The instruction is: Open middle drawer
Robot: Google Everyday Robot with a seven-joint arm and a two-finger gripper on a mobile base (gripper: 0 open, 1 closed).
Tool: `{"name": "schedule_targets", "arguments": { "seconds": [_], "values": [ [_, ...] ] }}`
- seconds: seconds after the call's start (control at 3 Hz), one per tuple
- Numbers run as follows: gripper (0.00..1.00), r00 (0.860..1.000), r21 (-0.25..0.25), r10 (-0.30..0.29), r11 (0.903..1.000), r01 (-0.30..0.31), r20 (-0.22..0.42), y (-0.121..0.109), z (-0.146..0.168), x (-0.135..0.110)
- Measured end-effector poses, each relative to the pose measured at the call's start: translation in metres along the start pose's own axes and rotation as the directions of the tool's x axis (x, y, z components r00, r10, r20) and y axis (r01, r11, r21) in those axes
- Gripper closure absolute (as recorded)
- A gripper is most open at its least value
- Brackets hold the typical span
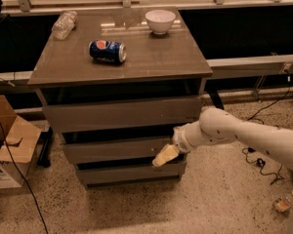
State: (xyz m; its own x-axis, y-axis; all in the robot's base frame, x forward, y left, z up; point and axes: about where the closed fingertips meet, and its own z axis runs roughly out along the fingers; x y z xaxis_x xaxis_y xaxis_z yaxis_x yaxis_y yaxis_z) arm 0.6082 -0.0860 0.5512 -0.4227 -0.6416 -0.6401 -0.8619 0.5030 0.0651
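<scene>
A speckled stone floor (219,199) runs across the foreground, with an open cardboard box (14,140) at the left, its white face carrying dark print cut off too much to read, and black cables (258,161) trailing at the right. The robot's white arm (263,138) comes in from the right edge and reaches left, ending past a rounded joint in a wrist bent downward. The cream-coloured tool (165,156) points down and to the left, right at the right-hand end of the middle drawer (112,151); whether it is clenched or released cannot be told. That grey-brown front sits between the taller top drawer (122,113) and the shorter bottom drawer (129,174) of the table (156,57). On the tabletop a blue can (107,51) with Pepsi colours and logo lies on its side. Farther back, a clear plastic bottle (64,25) lies at the left corner and a white bowl (160,21) stands upright near the rear edge. A metal railing (244,5) crosses behind.
</scene>
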Motion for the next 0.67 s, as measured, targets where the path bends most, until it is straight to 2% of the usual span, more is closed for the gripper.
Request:
{"name": "schedule_targets", "arguments": {
  "seconds": [0.67],
  "values": [
    [0.00,0.996,-0.037,0.083,0.9959,-0.083,0.010,-0.036,0.060,0.022]
  ]
}}
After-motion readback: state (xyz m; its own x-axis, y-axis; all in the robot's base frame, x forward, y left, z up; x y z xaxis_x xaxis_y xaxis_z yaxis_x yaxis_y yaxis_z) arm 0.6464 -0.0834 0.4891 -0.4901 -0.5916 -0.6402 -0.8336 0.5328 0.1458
